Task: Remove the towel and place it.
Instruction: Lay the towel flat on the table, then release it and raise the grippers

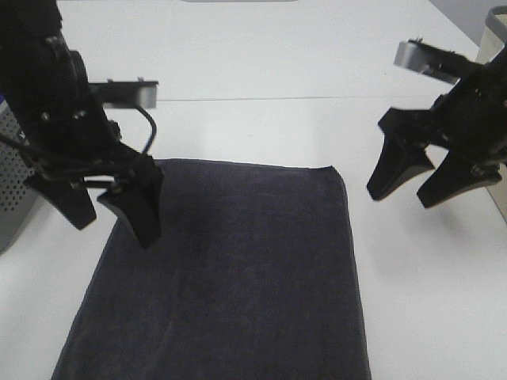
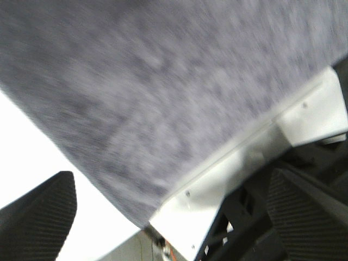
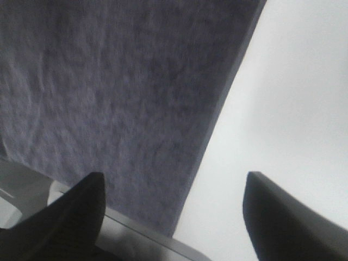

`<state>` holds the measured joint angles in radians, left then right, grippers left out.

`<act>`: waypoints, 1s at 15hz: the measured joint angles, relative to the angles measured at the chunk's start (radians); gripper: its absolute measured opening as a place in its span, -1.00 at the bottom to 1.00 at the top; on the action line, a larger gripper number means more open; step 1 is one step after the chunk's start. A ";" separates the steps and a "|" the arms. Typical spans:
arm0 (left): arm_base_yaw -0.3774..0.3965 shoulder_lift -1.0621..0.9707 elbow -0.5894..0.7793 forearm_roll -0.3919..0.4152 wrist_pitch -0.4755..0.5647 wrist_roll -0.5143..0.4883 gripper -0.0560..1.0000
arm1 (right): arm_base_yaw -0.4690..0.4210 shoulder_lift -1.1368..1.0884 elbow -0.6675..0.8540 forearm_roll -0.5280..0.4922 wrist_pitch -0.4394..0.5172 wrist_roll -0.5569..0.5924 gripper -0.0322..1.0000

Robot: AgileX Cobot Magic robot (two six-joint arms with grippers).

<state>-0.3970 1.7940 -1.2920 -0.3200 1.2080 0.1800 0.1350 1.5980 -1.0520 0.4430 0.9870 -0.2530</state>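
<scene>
The dark charcoal-grey towel (image 1: 230,277) lies flat and spread out on the white table, reaching the near edge of the exterior high view. My left gripper (image 1: 107,214) is open and empty, raised over the towel's near left corner. My right gripper (image 1: 412,186) is open and empty, raised by the towel's near right corner. In the left wrist view the towel (image 2: 163,81) fills most of the picture between the open fingers (image 2: 38,217). In the right wrist view the towel (image 3: 109,98) and its edge lie below the open fingers (image 3: 293,217).
A grey perforated basket (image 1: 14,182) stands at the left edge, partly hidden behind my left arm. The white table (image 1: 301,63) extends beyond and to the right of the towel. A pale object (image 1: 493,39) stands at the far right edge.
</scene>
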 joint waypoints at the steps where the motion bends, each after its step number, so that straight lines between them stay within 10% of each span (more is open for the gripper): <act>1: 0.050 0.018 -0.036 0.001 -0.006 0.015 0.79 | -0.050 0.030 -0.052 0.037 0.018 -0.019 0.41; 5: 0.228 0.217 -0.296 0.007 -0.031 0.048 0.79 | -0.128 0.267 -0.379 0.059 0.082 -0.037 0.48; 15: 0.251 0.626 -0.768 0.007 -0.001 0.048 0.79 | -0.128 0.596 -0.566 -0.057 0.059 0.023 0.48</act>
<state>-0.1460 2.4200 -2.0600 -0.3130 1.2070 0.2280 0.0070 2.1940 -1.6180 0.3860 1.0460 -0.2300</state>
